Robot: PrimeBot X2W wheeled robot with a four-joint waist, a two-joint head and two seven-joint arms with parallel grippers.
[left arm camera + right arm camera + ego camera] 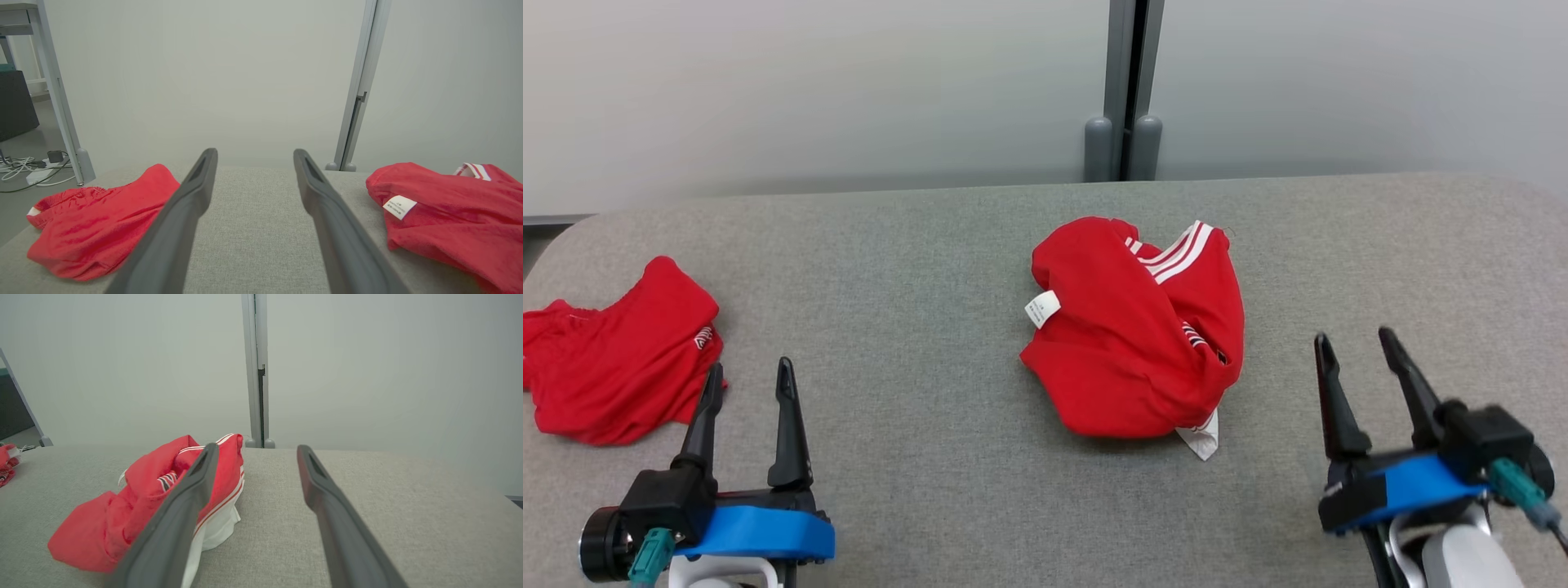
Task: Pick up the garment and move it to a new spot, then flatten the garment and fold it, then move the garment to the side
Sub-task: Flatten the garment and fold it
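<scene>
Crumpled red garment (1127,343) lies on tabletop (915,269) between left claw (750,366) and right claw (1354,336), both wide, empty.

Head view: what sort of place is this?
Probably an office or lab test space, not a home: a grey cloth-covered table, plain wall panels joined by a metal post, and loose cables on the floor.

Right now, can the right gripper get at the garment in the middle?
Probably yes: the right gripper is open, and only bare table lies between it and the middle garment.
</scene>
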